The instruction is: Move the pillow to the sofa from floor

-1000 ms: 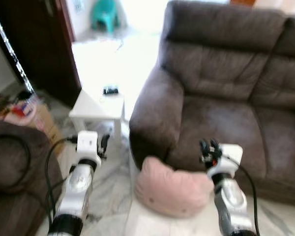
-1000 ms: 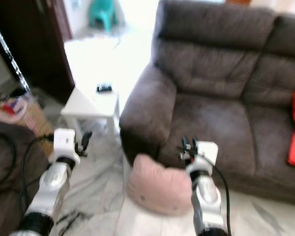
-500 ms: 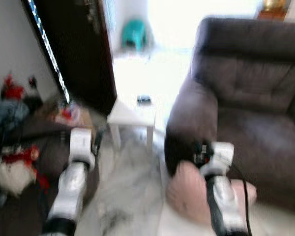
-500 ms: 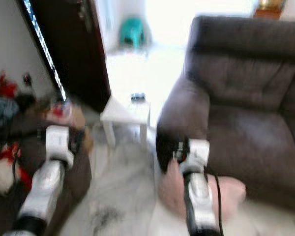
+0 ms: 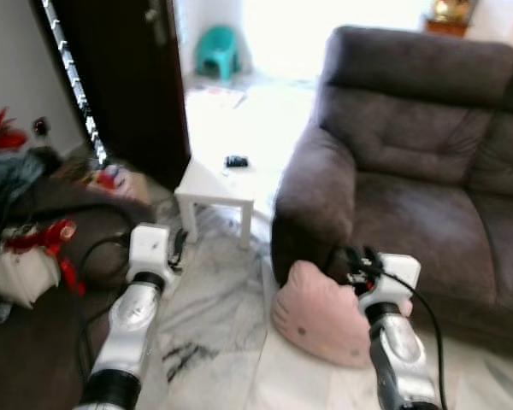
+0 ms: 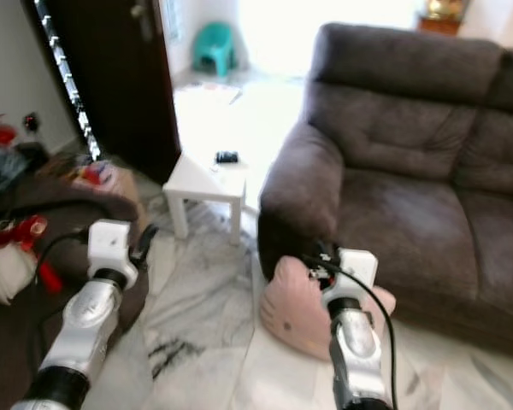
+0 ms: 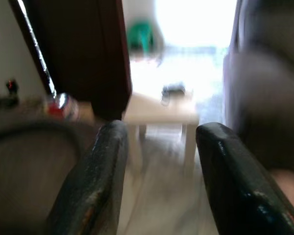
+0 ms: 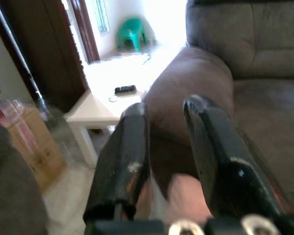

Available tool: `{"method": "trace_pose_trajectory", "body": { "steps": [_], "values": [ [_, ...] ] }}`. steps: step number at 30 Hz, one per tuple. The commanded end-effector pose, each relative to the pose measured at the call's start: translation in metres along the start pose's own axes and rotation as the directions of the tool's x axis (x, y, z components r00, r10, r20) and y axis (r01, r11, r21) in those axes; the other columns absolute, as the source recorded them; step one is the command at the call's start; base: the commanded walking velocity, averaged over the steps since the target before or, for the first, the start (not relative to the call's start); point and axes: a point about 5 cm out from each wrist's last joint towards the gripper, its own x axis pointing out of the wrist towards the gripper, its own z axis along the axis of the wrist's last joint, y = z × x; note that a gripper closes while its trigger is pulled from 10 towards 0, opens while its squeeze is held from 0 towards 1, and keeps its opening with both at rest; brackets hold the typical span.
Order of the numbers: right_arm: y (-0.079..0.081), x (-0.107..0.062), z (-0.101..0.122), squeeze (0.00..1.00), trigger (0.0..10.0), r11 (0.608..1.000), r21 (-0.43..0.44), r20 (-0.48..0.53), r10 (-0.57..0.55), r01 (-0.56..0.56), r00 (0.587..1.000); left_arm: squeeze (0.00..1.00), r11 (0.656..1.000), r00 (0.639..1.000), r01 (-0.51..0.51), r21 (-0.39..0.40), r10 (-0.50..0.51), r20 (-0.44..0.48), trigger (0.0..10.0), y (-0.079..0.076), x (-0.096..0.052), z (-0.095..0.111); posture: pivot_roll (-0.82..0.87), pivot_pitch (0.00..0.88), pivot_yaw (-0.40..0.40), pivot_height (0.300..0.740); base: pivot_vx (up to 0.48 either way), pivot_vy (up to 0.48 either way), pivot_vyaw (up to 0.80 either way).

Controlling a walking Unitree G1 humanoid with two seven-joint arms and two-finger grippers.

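Pillow [image 5: 321, 314] on floor [image 5: 214, 316], leaning on sofa [image 5: 410, 171] front. Right end effector [image 5: 356, 259] released, well above pillow, nearer arm. Left end effector [image 5: 179, 248] released, well left.

No text, label, brand, number or sign can be read in any view. The cardboard box [image 8: 27, 142] by the dark door carries red and white print, but it is too blurred to make out. The pink pillow [image 5: 321, 316] shows only small dark marks like a face, no lettering. The small dark object [image 6: 227, 157] on the white worktop [image 6: 201, 181] is too small to show any writing.
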Motion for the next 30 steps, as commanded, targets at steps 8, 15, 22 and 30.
{"method": "trace_pose_trajectory", "body": {
  "steps": [8, 15, 22, 30],
  "values": [
    [0.0000, -0.0008, -0.0026, 0.00, 10.0, 1.000, 0.012, -0.016, -0.005, 0.005, 1.000, 0.00, 1.000, 1.000, 0.000, 0.005, 0.000, 0.022, 10.0, 0.0011, 0.0058, 0.0078, 0.05, 0.000, -0.036, 0.740, 0.000, 0.000, -0.28],
    [0.0004, -0.0005, -0.0029, 0.00, 10.0, 1.000, 0.010, -0.019, -0.002, 0.003, 1.000, 0.00, 1.000, 1.000, -0.001, -0.007, 0.001, 0.023, 10.0, 0.0014, 0.0059, 0.0074, 0.05, 0.000, -0.038, 0.740, 0.000, 0.000, -0.74],
    [0.0011, -0.0007, -0.0040, 0.00, 10.0, 1.000, 0.009, -0.026, 0.002, -0.002, 1.000, 0.00, 1.000, 1.000, 0.001, -0.001, -0.001, 0.021, 10.0, 0.0014, 0.0057, 0.0071, 0.05, 0.000, -0.040, 0.740, 0.000, 0.000, -0.72],
    [0.0015, -0.0008, -0.0020, 0.00, 10.0, 1.000, 0.009, -0.003, -0.003, 0.003, 1.000, 0.00, 1.000, 1.000, 0.002, -0.004, -0.002, 0.021, 10.0, 0.0021, 0.0049, 0.0067, 0.05, 0.000, -0.040, 0.740, 0.034, 0.000, -0.24]
  ]
}}
